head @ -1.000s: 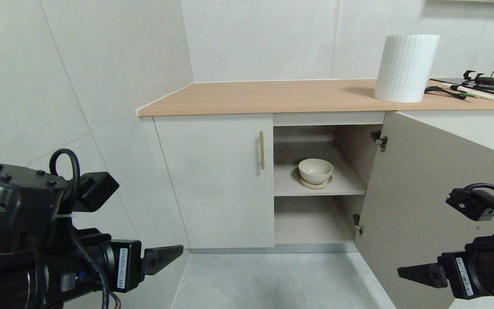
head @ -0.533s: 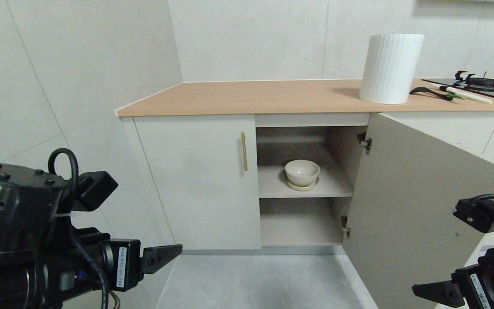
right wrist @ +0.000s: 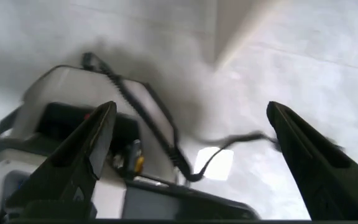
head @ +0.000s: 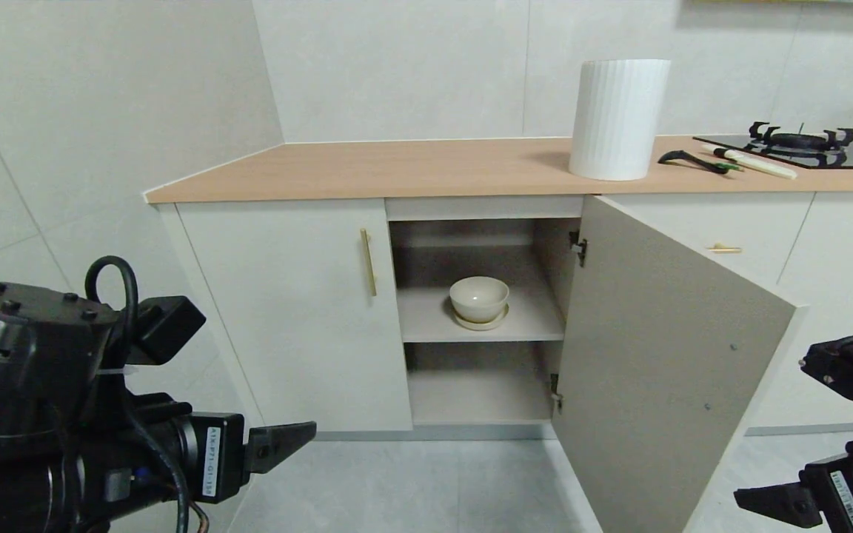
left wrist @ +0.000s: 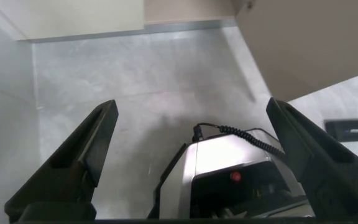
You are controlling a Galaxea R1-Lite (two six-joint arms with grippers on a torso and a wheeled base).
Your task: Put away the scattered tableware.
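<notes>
Along the back wall, a wooden countertop (head: pixel 412 166) over a cabinet (head: pixel 426 326), right-hand door (head: pixel 656 355) swung wide toward the robot. Probably heading for the counter's stove (head: pixel 797 141) end: best to steer well wide of that door's edge. Low in front, left gripper (left wrist: pixel 191 109) and right gripper (right wrist: pixel 191 109), fingers spread, holding nothing. Upright white ribbed canister (head: pixel 617 118). On the upper shelf, bowl (head: pixel 478 298) on saucer (head: pixel 480 323), seemingly stowed. Between canister and stove, flat on the counter: pale utensil (head: pixel 756 163) and black-handled tool (head: pixel 689 158), long axes roughly along the counter, stove-side ends skewed slightly frontward. Cannot tell handle from working end. Better to pinch across that axis.
</notes>
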